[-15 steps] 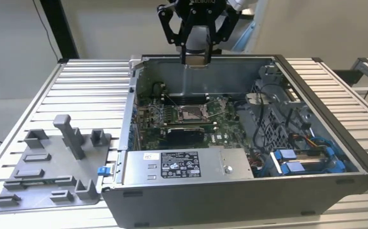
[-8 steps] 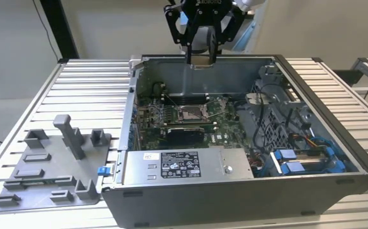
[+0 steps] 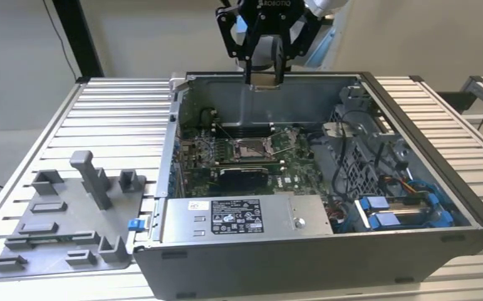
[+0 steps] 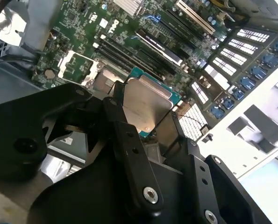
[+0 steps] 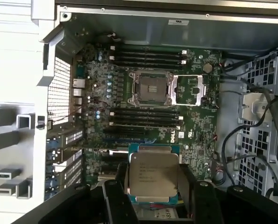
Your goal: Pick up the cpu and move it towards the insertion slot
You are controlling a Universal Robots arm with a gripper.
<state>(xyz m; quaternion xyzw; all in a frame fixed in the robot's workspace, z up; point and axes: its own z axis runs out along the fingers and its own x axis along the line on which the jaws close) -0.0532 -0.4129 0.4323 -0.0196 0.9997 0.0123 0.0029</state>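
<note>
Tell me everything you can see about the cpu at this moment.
The cpu is a small flat square chip with a pale silvery metal top and a teal-green border. It is held between the black fingers of the end effector, which grip two opposite edges. In both wrist views it hangs above the green motherboard, apart from the insertion slot, which stands open. In the exterior view it hangs above the case's rear wall.

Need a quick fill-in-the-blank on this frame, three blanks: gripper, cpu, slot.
1. The gripper is shut on the ____.
2. In the exterior view, the gripper hangs above the open computer ____.
3. The insertion slot sits on the ____ motherboard, with no chip in it.

Missing words: cpu; case; green
</note>
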